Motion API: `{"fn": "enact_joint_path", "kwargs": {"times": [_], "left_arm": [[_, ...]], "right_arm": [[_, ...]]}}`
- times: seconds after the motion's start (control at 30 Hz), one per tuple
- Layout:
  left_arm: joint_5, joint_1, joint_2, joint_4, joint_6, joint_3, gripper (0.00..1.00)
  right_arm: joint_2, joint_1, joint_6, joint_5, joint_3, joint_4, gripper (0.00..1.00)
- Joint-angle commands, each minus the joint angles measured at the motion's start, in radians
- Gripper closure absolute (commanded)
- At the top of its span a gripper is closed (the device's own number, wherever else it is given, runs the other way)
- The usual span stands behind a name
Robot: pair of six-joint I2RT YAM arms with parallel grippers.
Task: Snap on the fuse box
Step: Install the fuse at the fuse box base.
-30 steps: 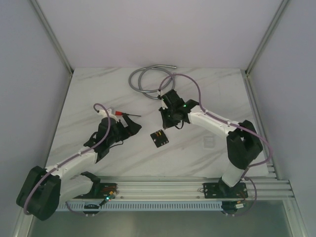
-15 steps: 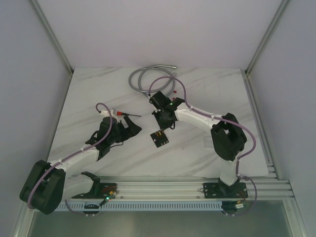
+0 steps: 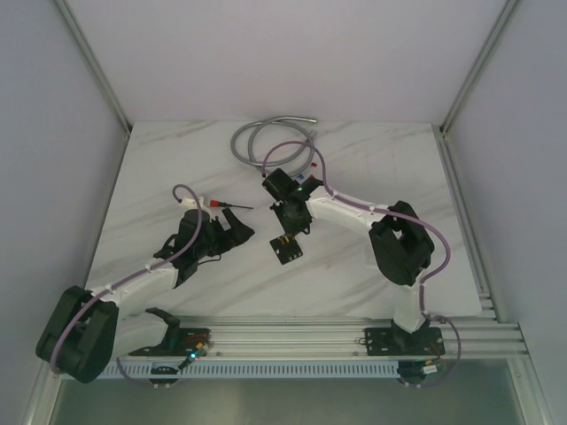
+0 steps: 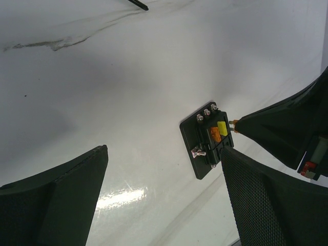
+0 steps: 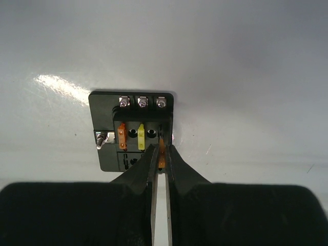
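Right wrist view: right jaws tight around an orange fuse (image 5: 162, 154) at the fuse box (image 5: 131, 146), left jaws wide apart.

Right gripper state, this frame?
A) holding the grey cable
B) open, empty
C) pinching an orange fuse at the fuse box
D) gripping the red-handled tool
C: in the right wrist view, the right gripper has its fingers closed on a thin orange fuse, right at the near edge of the fuse box.
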Motion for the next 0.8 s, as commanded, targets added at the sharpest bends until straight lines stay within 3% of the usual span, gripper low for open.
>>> {"fn": "enact_joint_path", "kwargs": {"times": [0.0,0.77], "left_arm": [[0.020,0.005,-0.002,-0.010,0.013,0.022,0.00],[0.029,0.006,-0.005,-0.010,0.013,0.020,0.00]], "right_arm": [[0.024,0.009,-0.012,0.042,0.039,-0.018,1.00],[0.028,0.012,-0.008,0.035,0.033,0.011,1.00]]}}
